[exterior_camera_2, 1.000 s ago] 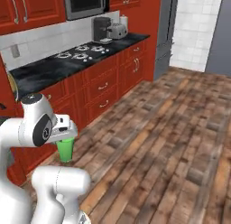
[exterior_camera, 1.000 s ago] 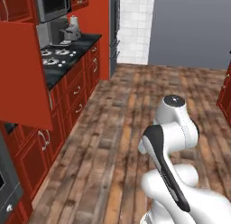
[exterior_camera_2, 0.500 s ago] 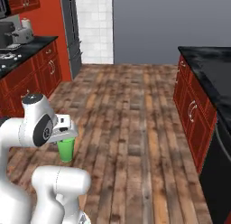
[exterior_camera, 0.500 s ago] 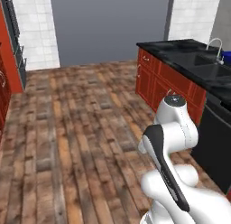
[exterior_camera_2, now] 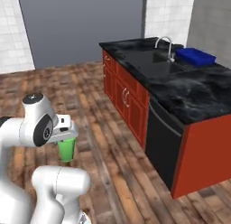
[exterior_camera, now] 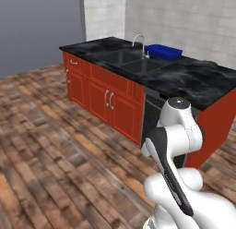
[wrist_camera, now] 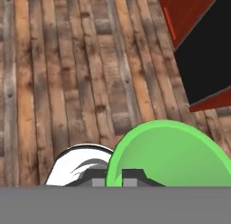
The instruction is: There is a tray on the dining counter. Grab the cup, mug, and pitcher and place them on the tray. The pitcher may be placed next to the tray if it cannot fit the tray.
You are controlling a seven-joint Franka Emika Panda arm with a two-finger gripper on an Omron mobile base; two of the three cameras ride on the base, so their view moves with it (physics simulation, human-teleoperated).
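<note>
The gripper (exterior_camera_2: 66, 138) is pressed in on the cup (exterior_camera_2: 66, 149), pinching it by its upper part; in the right base view the green tumbler hangs upright below the hand, above the wooden floor (exterior_camera_2: 90, 90) and clear of it. In the hand view the cup (wrist_camera: 173, 155) shows as a wide green rim and inside, sitting at about 5 o'clock in the picture, with floor planks (wrist_camera: 67, 74) beyond it and a corner of red and black cabinet front at 1 o'clock. How the fingers themselves sit on the cup cannot be made out there.

The dining counter (exterior_camera_2: 180, 85) runs away from the robot at about 2 o'clock in the right base view, a black marble-veined top on a red base with a dark panel at its near end. A sink (exterior_camera_2: 155, 60) is set into the top, with a curved silver faucet (exterior_camera_2: 164, 42) at its far side. Just beyond the faucet, at about 2 o'clock, lies the tray (exterior_camera_2: 195, 56), bright blue, flat on the counter near its far edge.

In the left base view the same counter (exterior_camera: 193, 80) lies at about 1 o'clock, with the faucet (exterior_camera: 138, 40) and the tray (exterior_camera: 163, 51) just beside each other toward its far edge. The cup and the tray are well apart.

Behind the counter stands a pale tiled wall (exterior_camera: 184, 20), and a plain grey wall (exterior_camera_2: 81, 24) closes the far end of the room.
</note>
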